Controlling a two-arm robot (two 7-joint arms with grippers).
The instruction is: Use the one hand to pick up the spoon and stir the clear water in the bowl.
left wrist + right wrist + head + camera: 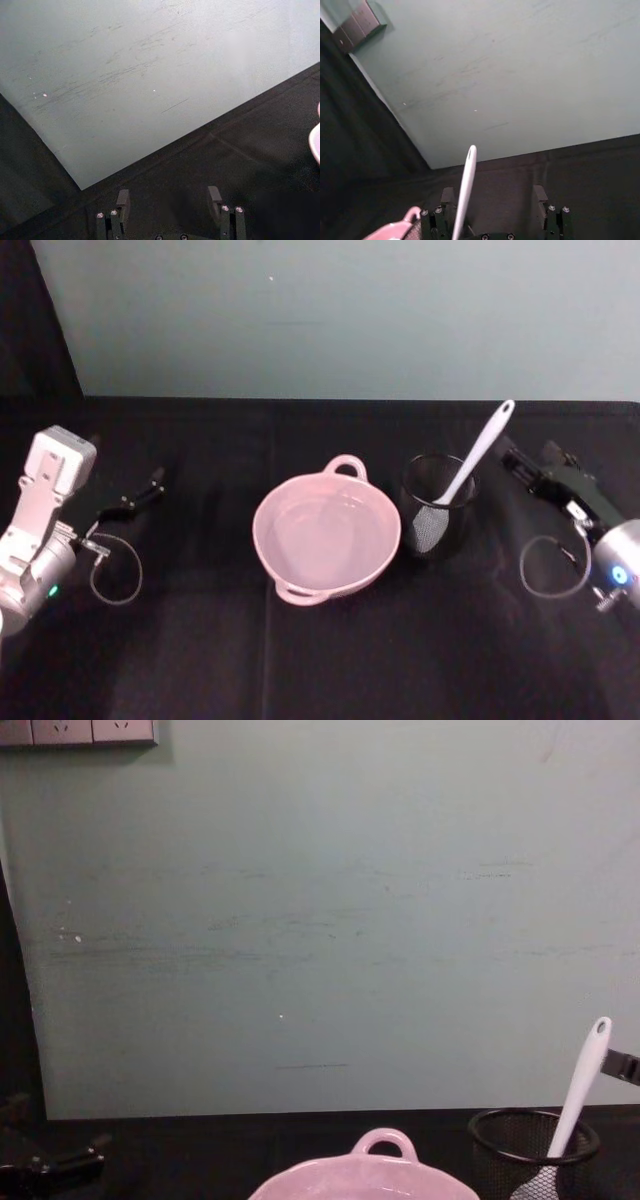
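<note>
head: hand [515,462] right beside spoon [478,455] handle; spoon stands in mesh cup [437,508], bowl [326,537] left of cup; left gripper [150,483] parked far side, spread | right wrist: fingers [538,196] apart, handle between, nearer one, no contact seen | chest: spoon leans toward hand | risk: lopsided close may tip cup

At the frame's right edge I see my right gripper [512,460]: slim, black, with a small white label, on a silver wrist [612,545] with a blue ring [619,575] and a grey cable [522,568]. At the left edge, the left gripper [152,483] is black and its arm [40,510] is white-grey with a green light.
</note>
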